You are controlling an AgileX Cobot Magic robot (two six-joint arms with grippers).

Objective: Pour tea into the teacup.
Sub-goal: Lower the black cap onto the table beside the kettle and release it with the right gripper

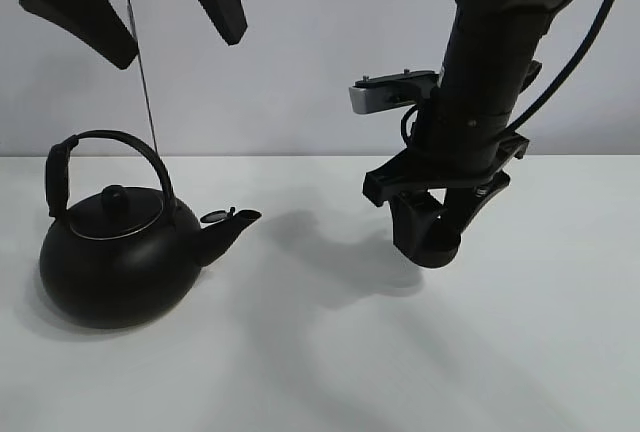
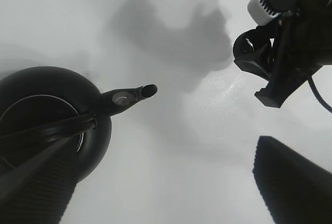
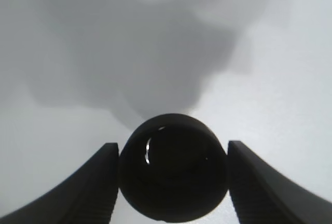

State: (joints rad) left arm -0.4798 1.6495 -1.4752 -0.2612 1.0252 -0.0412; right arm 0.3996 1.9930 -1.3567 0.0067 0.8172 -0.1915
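Observation:
The black kettle [image 1: 115,257] with an arched handle stands on the white table [image 1: 300,352] at the left, spout pointing right. It also shows in the left wrist view [image 2: 46,110]. My left gripper [image 1: 150,7] hangs open and empty high above the kettle; its fingers [image 2: 290,182] frame the left wrist view. My right gripper [image 1: 430,237] is shut on the small round black teacup [image 3: 172,169], one finger on each side. It holds the cup upright, low over the table, to the right of the spout. The cup [image 2: 248,50] also shows in the left wrist view.
A thin rod or cable [image 1: 140,62] hangs down behind the kettle's handle. The grey wall [image 1: 320,52] closes the table at the back. The right arm's shadow [image 1: 330,252] lies between the spout and the cup.

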